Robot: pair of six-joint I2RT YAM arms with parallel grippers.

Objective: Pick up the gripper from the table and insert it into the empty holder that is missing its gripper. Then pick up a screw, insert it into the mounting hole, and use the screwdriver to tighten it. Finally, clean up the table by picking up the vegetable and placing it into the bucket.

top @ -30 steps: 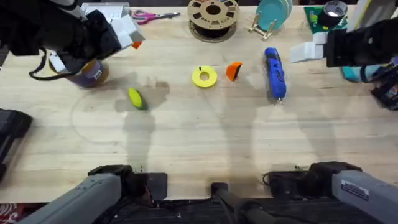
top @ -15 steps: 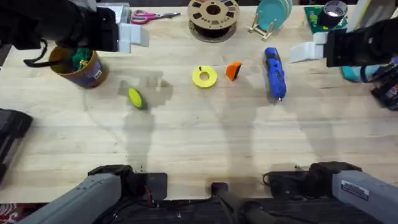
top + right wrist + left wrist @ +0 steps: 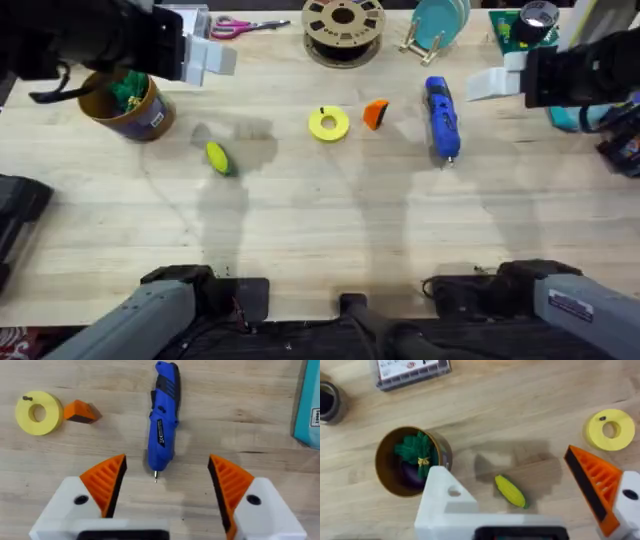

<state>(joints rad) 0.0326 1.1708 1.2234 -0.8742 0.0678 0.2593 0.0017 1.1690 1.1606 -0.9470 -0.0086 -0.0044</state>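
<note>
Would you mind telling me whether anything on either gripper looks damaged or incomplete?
Yes: in the left wrist view, one finger of the left gripper is a bare white holder without its orange pad. A loose orange gripper lies beside the yellow ring.

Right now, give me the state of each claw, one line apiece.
Left claw: open, holding nothing; one finger is a bare white block with no orange pad.
Right claw: open, holding nothing, above the blue screwdriver.
</note>
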